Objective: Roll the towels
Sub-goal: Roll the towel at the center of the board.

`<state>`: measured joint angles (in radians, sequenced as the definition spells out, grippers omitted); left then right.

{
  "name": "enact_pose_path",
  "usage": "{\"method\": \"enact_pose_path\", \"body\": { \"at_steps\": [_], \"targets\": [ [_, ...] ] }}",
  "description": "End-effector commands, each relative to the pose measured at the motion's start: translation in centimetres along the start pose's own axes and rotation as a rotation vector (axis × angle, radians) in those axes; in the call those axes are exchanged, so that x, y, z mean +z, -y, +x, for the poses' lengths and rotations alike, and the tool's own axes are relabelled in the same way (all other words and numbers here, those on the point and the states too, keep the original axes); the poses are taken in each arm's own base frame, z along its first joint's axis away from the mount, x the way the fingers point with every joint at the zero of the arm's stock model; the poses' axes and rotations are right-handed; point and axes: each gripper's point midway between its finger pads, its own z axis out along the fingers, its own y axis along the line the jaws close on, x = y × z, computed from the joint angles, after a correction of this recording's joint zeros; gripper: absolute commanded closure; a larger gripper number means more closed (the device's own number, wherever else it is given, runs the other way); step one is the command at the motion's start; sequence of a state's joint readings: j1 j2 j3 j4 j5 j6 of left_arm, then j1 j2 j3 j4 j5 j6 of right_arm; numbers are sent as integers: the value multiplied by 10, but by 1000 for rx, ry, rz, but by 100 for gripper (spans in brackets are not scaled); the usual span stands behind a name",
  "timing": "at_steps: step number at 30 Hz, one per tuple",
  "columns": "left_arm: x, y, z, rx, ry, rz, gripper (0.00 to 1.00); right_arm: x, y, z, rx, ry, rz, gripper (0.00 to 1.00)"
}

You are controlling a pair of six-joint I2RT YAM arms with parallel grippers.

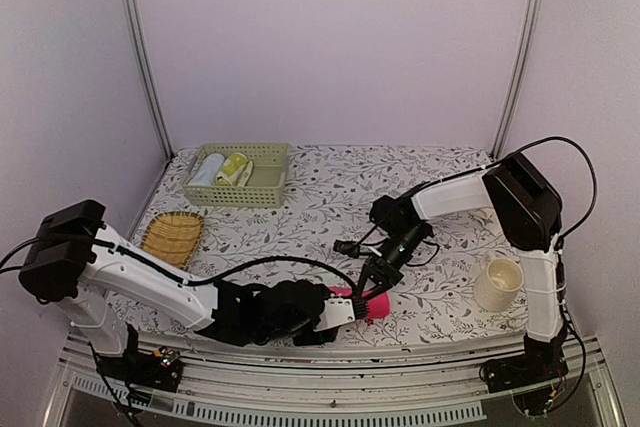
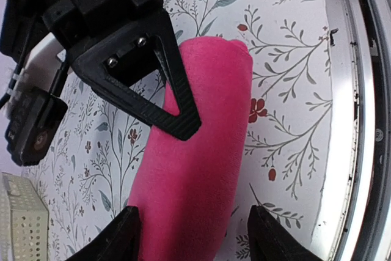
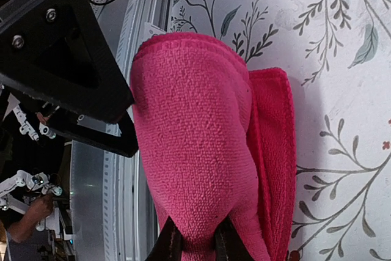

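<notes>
Top external view: bright pink cloth towel (image 1: 374, 305), rolled, lay at the near edge of the floral-print tablecloth (image 1: 330, 187).
Left gripper (image 2: 198, 233): fingers apart — straddling the roll, one each side.
Right gripper (image 3: 195, 244): pinched together on the roll's middle.
Cream ceramic mug (image 1: 497, 284): upright, well apart.

Rolled pink towel (image 2: 195, 151), tail seemingly loose, near table (image 1: 330, 182) edge

Bright pink towel (image 2: 195, 151); white table cover (image 1: 330, 197) printed with grey sprigs and red flowers; pale-green basket (image 1: 265, 192), tan mat (image 1: 172, 237), cream mug (image 1: 497, 284).
</notes>
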<state>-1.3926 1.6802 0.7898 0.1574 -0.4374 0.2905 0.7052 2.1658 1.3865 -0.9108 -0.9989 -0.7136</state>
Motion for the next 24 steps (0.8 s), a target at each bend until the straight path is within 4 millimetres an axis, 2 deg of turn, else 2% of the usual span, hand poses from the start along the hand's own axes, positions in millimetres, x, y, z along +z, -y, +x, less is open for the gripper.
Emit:
{"method": "enact_pose_path", "body": {
  "at_steps": [1,4,12,18,20,21,24],
  "targets": [
    [9,3,-13,127,-5,-20,37,20,17,63,188,-198,15,92],
    [15,15,-19,153,3,45,37,19,20,63,210,-191,6,92],
    [36,47,-14,171,-67,198,37,17,23,59,245,-152,-39,92],
    [51,45,-6,181,-139,153,37,17,20,57,277,-131,-86,92],
    [59,50,4,190,-176,150,37,15,18,52,276,-113,-101,92],
    [61,51,6,194,-182,150,37,20,22,58,309,-119,-120,92],
    [65,51,10,202,-200,137,37,20,23,58,328,-106,-142,92]
  ]
}}
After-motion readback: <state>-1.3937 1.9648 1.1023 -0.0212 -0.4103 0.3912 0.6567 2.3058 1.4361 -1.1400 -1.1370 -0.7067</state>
